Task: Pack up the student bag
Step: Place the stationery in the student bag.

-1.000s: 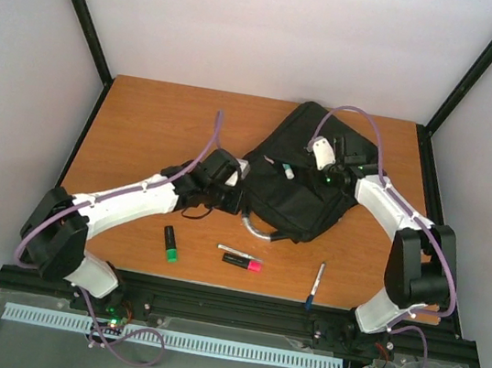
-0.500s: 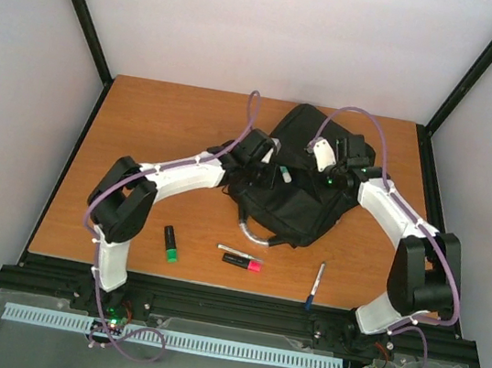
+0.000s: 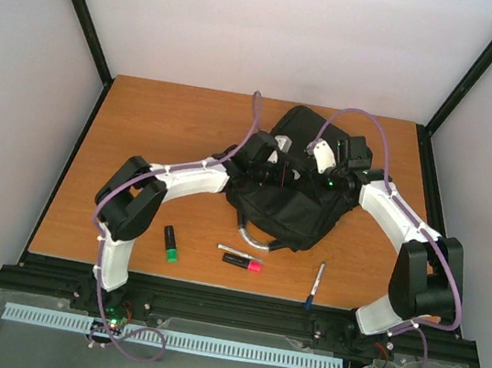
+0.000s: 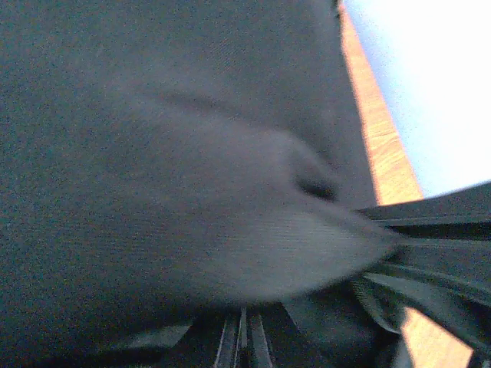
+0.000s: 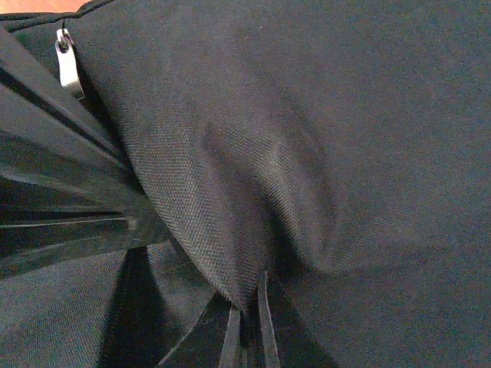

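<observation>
Overhead first: black student bag point(image 3: 297, 201) flat on the wooden bench point(image 3: 161, 134), far half, right of centre, grey loop handle point(image 3: 253, 233) poking out at its near-left edge. Left hand point(image 3: 277, 172) down on the bag's upper left part, right hand point(image 3: 321, 175) down on its upper right part, both touching fabric and near each other; jaw gap not readable from up here. Loose on the bench, on the near side of the bag and apart from it: green highlighter point(image 3: 169, 243) to the left, thin white pen point(image 3: 238, 251) with black-and-pink marker point(image 3: 242, 261) just beside it in the middle, blue-tipped pen point(image 3: 315, 285) to the right near the front edge. Left wrist next: blurred, black fabric filling nearly the whole frame, a bulging fold hanging just above the jaws at the bottom, jaws narrow, not pinched on bag cloth; right gripper's black fingers point(image 4: 430, 253) at right, sliver of bench behind. Right wrist last: sharper, woven black fabric, one fold tucked between closed-up jaws at bottom centre, right hand gripping the bag; silver zip pull point(image 5: 67, 65) at top left, left gripper's black fingers below it.
</observation>
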`<state>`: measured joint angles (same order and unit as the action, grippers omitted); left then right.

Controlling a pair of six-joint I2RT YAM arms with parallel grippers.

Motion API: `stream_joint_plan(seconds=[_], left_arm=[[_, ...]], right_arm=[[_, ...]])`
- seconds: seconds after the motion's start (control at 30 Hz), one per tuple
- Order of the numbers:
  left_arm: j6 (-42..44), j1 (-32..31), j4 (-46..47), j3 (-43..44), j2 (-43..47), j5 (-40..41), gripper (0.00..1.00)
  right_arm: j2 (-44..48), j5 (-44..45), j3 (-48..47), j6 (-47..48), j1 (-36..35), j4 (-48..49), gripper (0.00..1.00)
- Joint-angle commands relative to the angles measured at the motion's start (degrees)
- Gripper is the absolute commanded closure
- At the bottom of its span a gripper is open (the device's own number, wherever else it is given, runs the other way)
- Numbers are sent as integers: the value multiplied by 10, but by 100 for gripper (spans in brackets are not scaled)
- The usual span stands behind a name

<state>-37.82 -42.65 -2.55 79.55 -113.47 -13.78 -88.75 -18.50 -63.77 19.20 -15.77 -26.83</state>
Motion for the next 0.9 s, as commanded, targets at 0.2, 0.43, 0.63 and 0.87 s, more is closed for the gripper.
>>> stream_joint_plan(seconds=[0.2, 0.43, 0.63, 0.87], left_arm=[[53, -7, -15, -48, 127, 21, 91], [107, -10, -89, -89, 198, -3, 80], [166, -49, -159, -121, 252, -8, 58], [170, -113, -182, -141, 259, 3, 44]], right_arm=[[16, -29, 1, 1, -3, 17, 97], [5, -29, -3, 1, -3, 13, 97], [3, -27, -3, 1, -2, 13, 97], [1, -27, -3, 1, -3, 13, 97]])
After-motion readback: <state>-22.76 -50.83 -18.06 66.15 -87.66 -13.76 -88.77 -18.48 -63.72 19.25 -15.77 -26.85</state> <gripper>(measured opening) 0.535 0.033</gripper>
